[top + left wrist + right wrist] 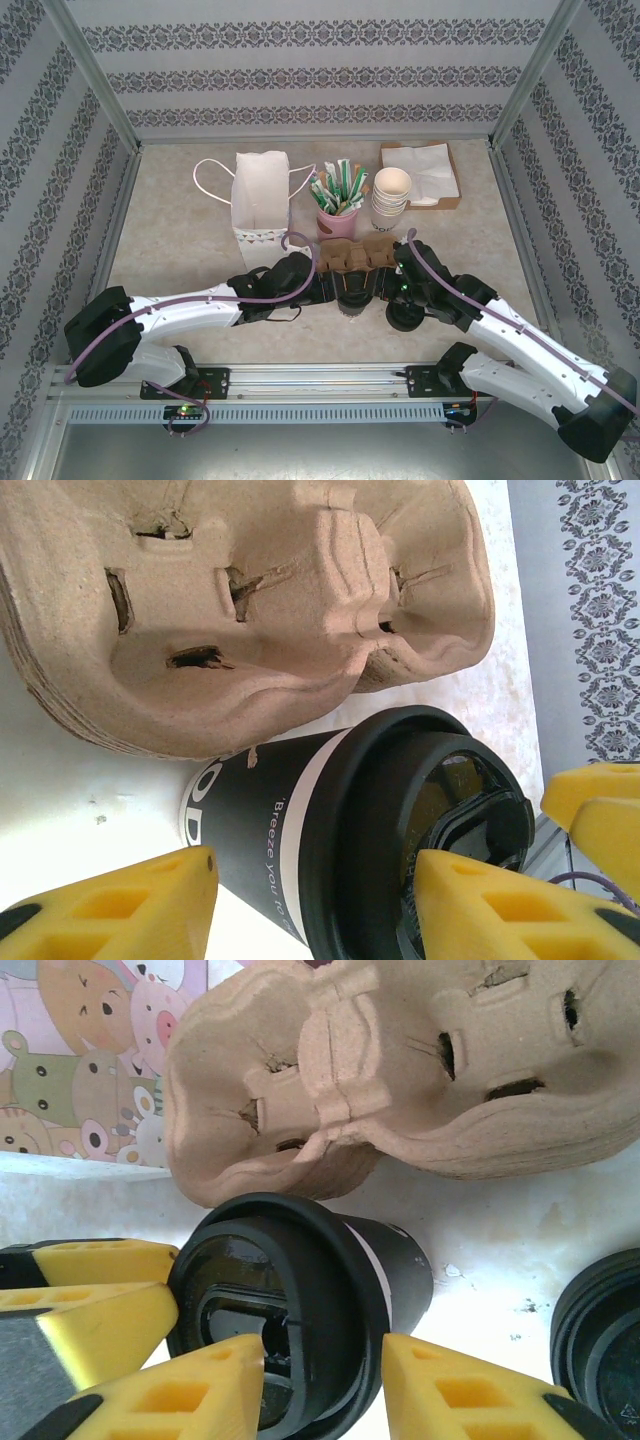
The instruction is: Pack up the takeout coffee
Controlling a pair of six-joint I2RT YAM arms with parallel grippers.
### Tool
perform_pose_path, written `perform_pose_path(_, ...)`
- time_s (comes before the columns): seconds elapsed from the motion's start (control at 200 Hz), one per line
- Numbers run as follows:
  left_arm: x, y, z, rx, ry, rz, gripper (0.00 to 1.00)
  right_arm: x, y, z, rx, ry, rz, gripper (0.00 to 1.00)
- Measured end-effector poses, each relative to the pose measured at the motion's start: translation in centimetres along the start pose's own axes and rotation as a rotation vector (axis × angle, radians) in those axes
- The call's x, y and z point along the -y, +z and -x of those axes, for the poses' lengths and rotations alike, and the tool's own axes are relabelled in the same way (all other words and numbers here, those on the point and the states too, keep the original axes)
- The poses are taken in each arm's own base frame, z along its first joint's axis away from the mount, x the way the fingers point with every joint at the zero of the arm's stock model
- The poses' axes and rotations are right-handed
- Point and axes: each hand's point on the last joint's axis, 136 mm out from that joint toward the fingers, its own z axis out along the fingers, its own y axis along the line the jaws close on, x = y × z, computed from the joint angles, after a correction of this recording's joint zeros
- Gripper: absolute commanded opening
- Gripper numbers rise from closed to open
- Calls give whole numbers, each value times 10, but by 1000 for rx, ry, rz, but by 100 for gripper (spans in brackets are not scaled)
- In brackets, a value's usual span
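We see left gripper and right gripper both straddling the black-lidded coffee cup beside the pulp carrier; we cannot tell if either is clamped

A black lidded paper cup sits on the beige worktop just in front of a brown pulp cup carrier; a white handled paper bag stands behind.

Black paper takeout coffee, black-lidded, white-lettered, just beside the pulp carrier.

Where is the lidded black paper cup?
The cup sits mid-table in the top view, in front of the brown pulp carrier stack, black lids to its right.
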Motion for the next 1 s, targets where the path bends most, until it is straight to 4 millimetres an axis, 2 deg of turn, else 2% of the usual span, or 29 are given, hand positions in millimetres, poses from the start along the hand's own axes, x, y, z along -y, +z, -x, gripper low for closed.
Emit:
perform_pose_path(0.21,0,0,0,-3,0,-1,51,3,5,-3,-7,0,1,33)
perform_pose_path(0.53,4,4,-1,-7,0,-23,41,6,15,-8,-20,2,5,27)
perform_pose_path(1.004,8,12,-1,-4,-25,-52,35,9,20,-13,29,60,86,27)
